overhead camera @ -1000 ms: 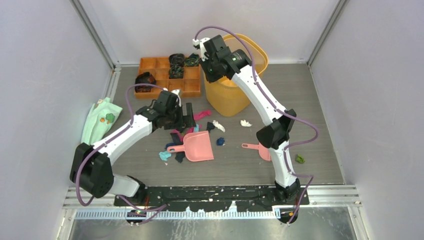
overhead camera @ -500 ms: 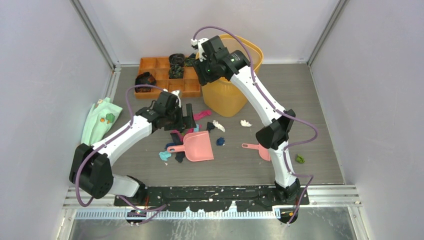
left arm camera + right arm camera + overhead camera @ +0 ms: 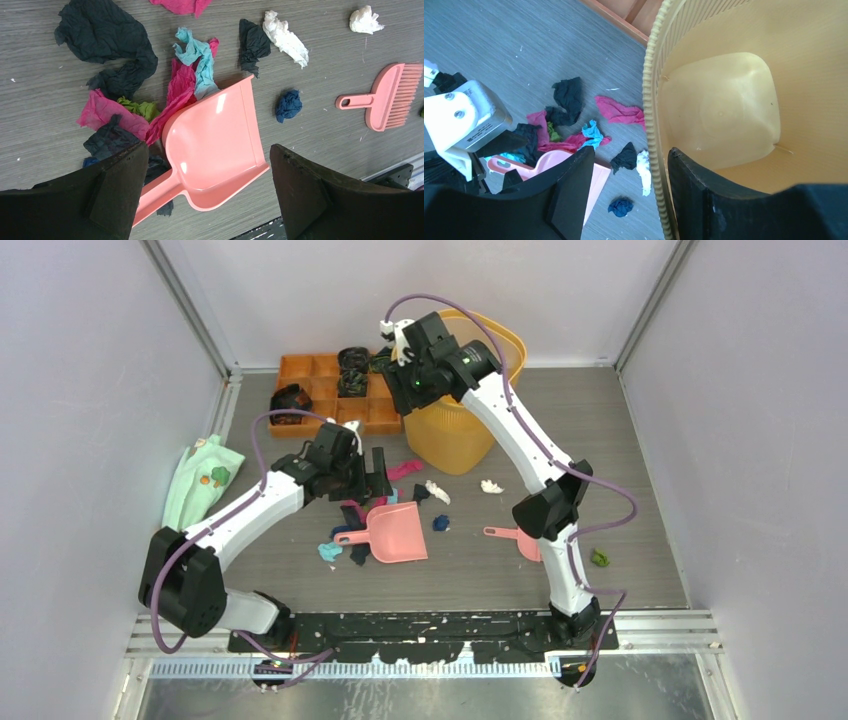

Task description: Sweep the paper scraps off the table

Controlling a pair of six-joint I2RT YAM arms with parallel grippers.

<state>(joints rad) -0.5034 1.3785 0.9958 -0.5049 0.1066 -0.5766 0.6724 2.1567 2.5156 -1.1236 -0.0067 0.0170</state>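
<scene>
Paper scraps (image 3: 350, 518) in black, magenta, teal and green lie bunched on the table (image 3: 620, 440) beside a pink dustpan (image 3: 395, 533). White bits (image 3: 437, 490), a dark blue bit (image 3: 440, 523) and a green bit (image 3: 599, 558) lie apart. My left gripper (image 3: 368, 476) hovers open and empty over the dustpan (image 3: 215, 145) and the scraps (image 3: 175, 95). My right gripper (image 3: 398, 352) is open, its jaws astride the yellow basket's rim (image 3: 651, 100).
A yellow basket (image 3: 460, 430) stands at the back centre and looks empty inside (image 3: 719, 110). A pink brush (image 3: 520, 540) lies at the right. An orange compartmented tray (image 3: 330, 390) sits at the back left, a mint-green cloth (image 3: 200, 480) at the left edge.
My right gripper has shifted a little to the left at the basket rim, and the basket's top has leaned with it. The left arm has barely moved.
</scene>
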